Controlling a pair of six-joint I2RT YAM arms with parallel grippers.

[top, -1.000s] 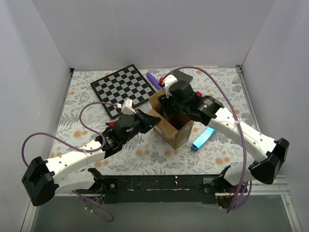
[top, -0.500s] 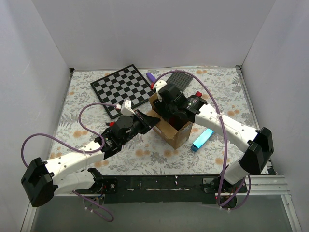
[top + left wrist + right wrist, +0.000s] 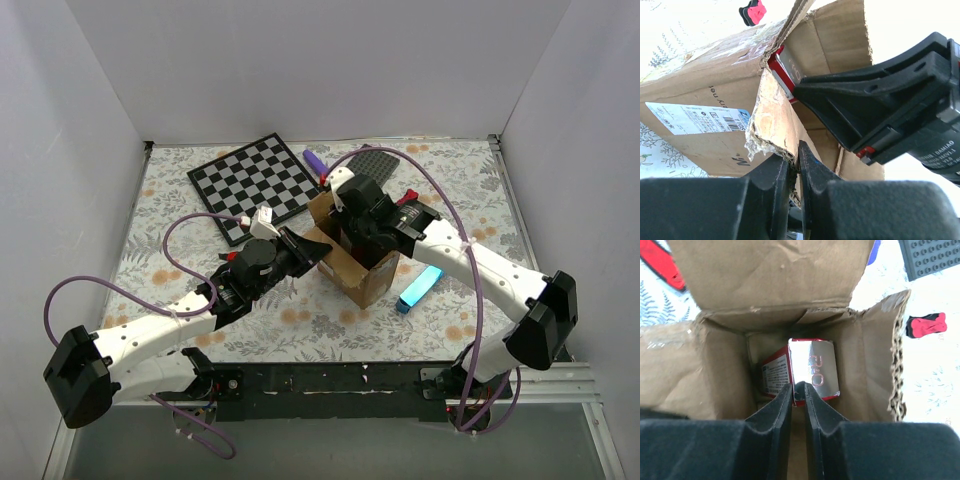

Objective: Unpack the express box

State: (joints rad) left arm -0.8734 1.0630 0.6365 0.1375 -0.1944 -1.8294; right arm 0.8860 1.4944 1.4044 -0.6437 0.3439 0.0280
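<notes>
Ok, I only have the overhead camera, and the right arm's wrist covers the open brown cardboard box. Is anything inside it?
Observer: Yes. The right wrist camera shows a small red and silver packet deep inside the brown cardboard box.
Operator: Do the right jaws have it?
Observer: No, they look shut in front of its near edge, where the red and silver faces meet.
Operator: And the left jaws?
Observer: The left wrist camera shows them shut on a torn side flap of the box.
</notes>
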